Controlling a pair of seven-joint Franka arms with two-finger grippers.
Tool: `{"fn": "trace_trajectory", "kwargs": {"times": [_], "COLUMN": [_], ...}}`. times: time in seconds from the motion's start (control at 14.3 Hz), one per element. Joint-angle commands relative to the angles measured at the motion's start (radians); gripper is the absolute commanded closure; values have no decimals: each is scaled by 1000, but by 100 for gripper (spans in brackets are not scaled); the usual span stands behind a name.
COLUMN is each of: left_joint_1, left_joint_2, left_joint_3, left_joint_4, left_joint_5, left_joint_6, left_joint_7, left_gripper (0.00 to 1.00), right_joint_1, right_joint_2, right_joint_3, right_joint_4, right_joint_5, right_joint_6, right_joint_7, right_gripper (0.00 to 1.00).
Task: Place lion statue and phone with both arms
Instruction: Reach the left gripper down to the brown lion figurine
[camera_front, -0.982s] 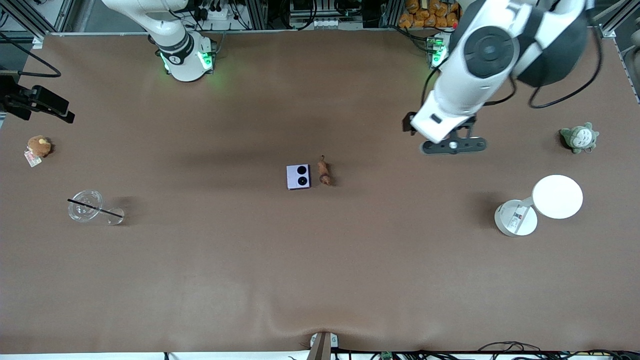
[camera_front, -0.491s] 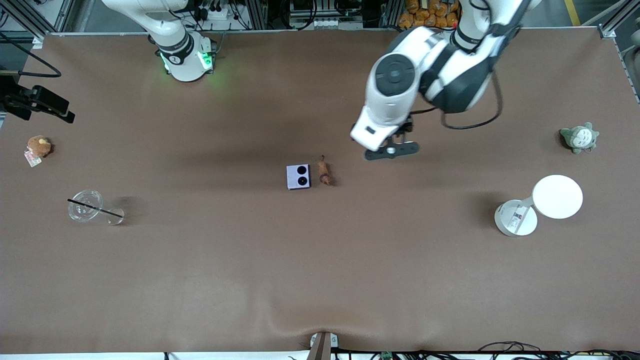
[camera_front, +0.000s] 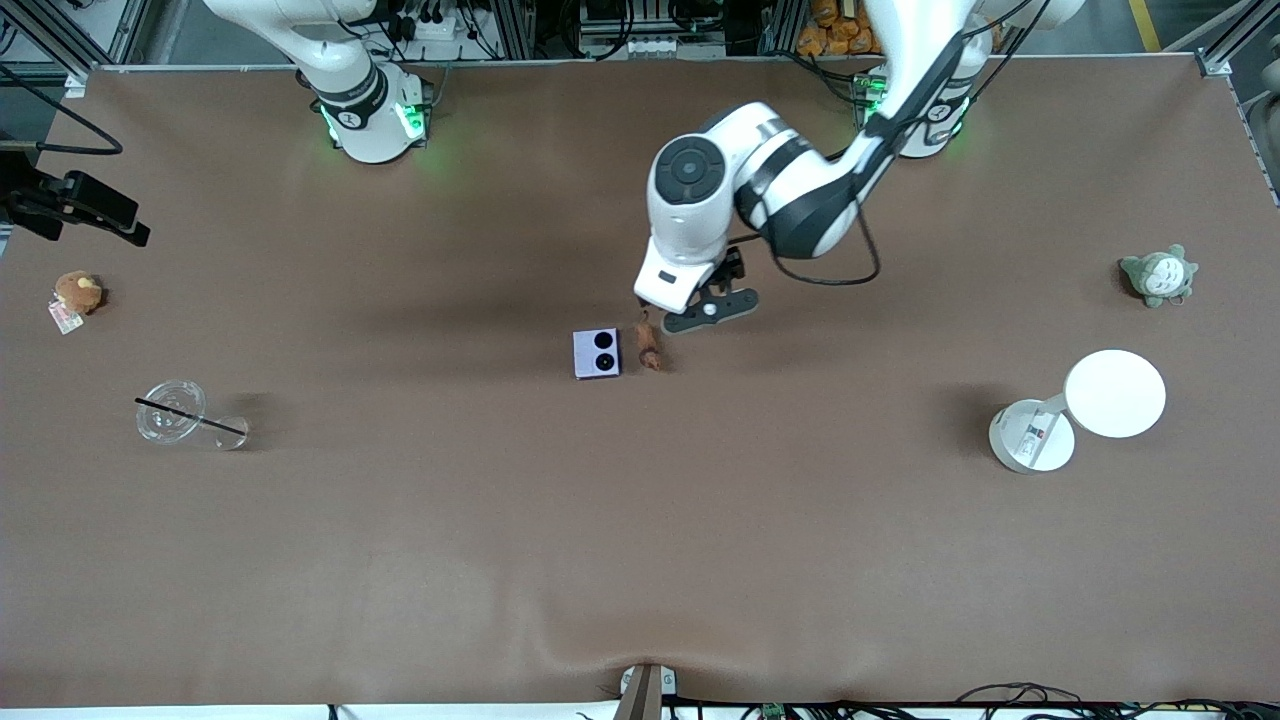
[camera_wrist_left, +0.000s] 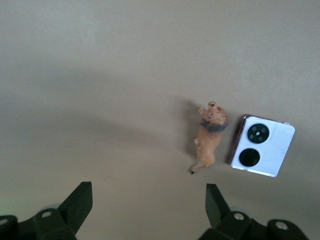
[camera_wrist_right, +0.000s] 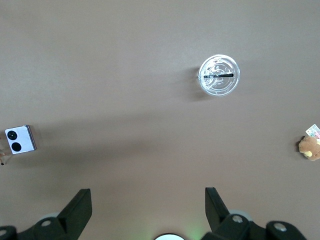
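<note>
While the right arm waits folded back at its base, its right gripper (camera_wrist_right: 145, 210) high above bare table with fingers spread wide and empty, the left arm reaches in from its base with its elbow bent, and the left gripper (camera_front: 700, 312) hangs over the brown table (camera_front: 640, 520) just beside the lion statue (camera_front: 648, 345), fingers also wide apart and holding nothing. The lion statue lies mid-table just beside the phone (camera_front: 596, 353), which sits toward the right arm's end.
</note>
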Motion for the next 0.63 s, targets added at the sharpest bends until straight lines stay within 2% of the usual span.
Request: {"fn": "trace_trajectory", "kwargs": {"times": [0.0, 0.21, 0.42, 0.56], "left_joint_1": [-39, -67, -67, -67], "left_joint_2": [99, 193, 228, 250], "left_joint_3": [4, 10, 15, 18], "left_joint_4": [86, 166, 170, 170], "left_joint_5": [64, 129, 143, 152], "left_joint_6": [26, 34, 115, 146], "left_joint_7": [-126, -201, -232, -243], "left_gripper": [0, 0, 2, 8], "right_joint_1": [-3, -5, -3, -3], "right_joint_2": [5, 5, 5, 5], "right_joint_3": [3, 3, 3, 3], "right_joint_4": [12, 12, 12, 12], "right_joint_5": [-3, -3, -5, -5], "right_joint_6": [-11, -11, -9, -9], "right_joint_7": [3, 3, 5, 5], "right_gripper": [0, 0, 0, 0]}}
